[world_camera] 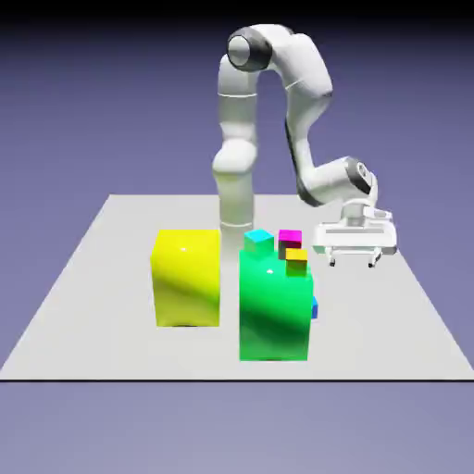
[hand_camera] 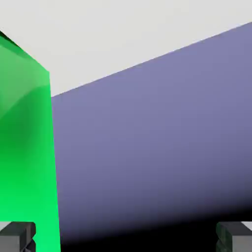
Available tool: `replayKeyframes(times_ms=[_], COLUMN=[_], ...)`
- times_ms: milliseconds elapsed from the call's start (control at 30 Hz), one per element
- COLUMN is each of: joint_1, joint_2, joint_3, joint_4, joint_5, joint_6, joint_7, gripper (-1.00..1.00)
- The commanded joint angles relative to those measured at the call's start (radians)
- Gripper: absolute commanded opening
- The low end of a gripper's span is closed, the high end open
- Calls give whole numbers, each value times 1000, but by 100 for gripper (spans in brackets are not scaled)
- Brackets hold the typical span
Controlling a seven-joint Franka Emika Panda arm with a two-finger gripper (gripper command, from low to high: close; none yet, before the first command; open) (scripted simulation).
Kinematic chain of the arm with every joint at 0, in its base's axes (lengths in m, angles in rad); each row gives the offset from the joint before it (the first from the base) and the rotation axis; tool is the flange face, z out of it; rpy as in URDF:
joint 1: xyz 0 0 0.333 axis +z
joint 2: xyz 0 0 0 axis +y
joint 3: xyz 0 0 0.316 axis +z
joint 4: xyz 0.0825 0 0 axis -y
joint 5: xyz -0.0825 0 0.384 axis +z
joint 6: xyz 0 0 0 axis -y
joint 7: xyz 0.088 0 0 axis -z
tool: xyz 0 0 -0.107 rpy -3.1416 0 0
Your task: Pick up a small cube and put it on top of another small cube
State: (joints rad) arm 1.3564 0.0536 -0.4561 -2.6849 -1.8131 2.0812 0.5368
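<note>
Grey surface [world_camera: 111, 278]: claw [world_camera: 353, 262] spread, empty, hovering at the exterior view's right. I judge bright-blue small cube [world_camera: 315, 310] mostly hidden behind green block [world_camera: 273, 310].

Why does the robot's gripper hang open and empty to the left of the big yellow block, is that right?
Not quite. The gripper does hang open and empty, but beside the big green block, on the exterior view's right; the yellow block stands further left. The hand view confirms it: green fills its left edge, nothing between the fingertips.
</note>
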Motion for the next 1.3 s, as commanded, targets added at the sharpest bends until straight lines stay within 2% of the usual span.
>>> replayKeyframes(times_ms=[0, 167, 333, 600, 633, 900, 1267], joint_1=[8, 57, 67, -18, -18, 60, -208], joint_2=[16, 95, 193, 439, 439, 189, -58], joint_3=[-6, -38, 66, 71, 71, 71, 317], joint_4=[-23, -136, -285, -120, -119, -284, -213], joint_5=[-42, -251, -453, -570, -570, -445, 29], joint_6=[-13, -77, -9, 0, 0, -9, -29], joint_7=[44, 261, 365, 489, 489, 356, -87], gripper=[0, 0, 0, 0, -100, -100, -100])
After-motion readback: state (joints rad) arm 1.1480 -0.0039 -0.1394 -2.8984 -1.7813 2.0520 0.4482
